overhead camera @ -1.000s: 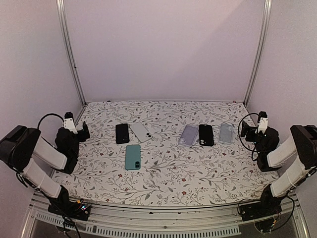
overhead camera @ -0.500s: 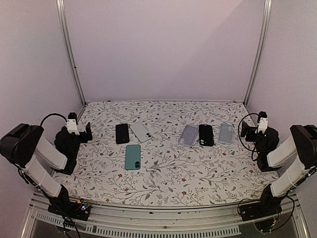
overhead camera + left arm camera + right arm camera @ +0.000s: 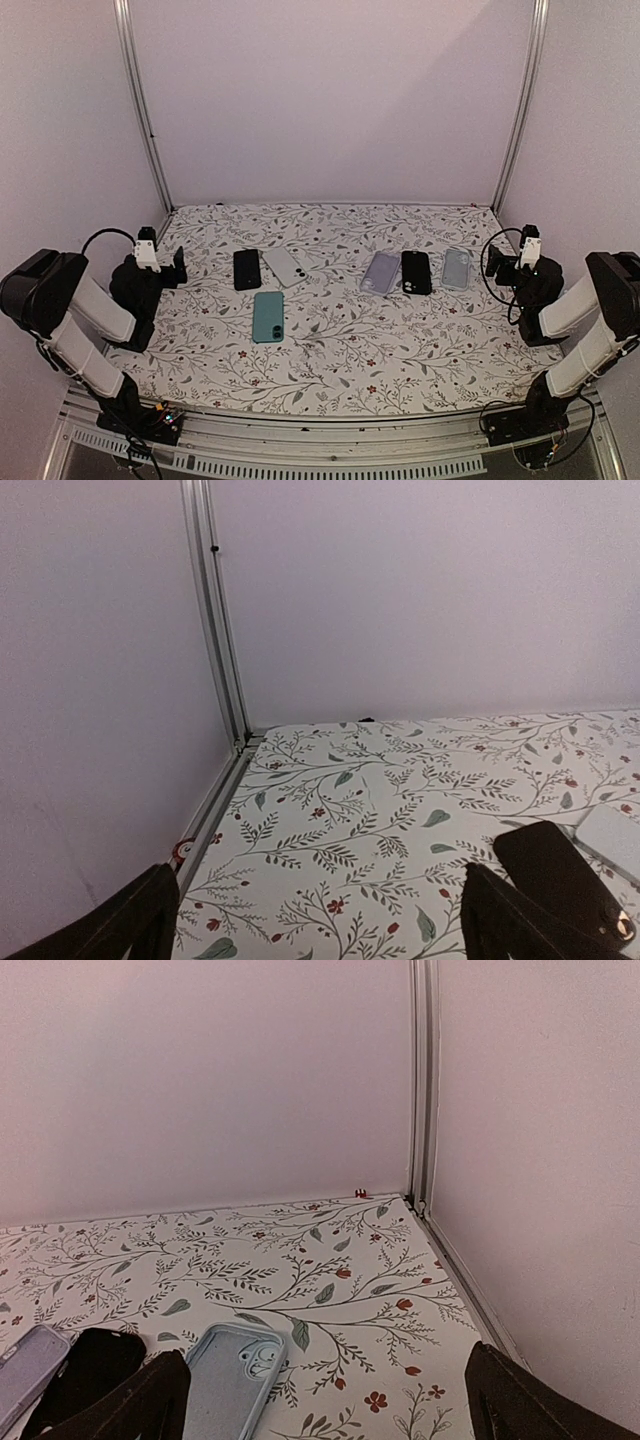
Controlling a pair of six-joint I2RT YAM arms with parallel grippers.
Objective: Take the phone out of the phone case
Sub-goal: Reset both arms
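A teal cased phone (image 3: 267,316) lies flat on the floral table, left of centre. Behind it lie a black phone (image 3: 246,269) and a white phone (image 3: 283,267). My left gripper (image 3: 172,266) is open and empty at the table's left edge, well left of the black phone. The left wrist view shows its fingers wide apart (image 3: 320,942), with the black phone (image 3: 565,880) at lower right. My right gripper (image 3: 495,262) is open and empty at the right edge. Its wrist view (image 3: 325,1415) shows a light blue case (image 3: 235,1375) between the fingers.
Three cases lie in a row right of centre: lavender (image 3: 381,272), black (image 3: 416,272) and light blue (image 3: 456,268). Aluminium frame posts (image 3: 140,105) stand at the back corners, with walls on three sides. The table's front rail (image 3: 320,425) runs between the arm bases.
My left gripper has shifted slightly to the right along the table's left edge. The right arm and the phones have not moved.
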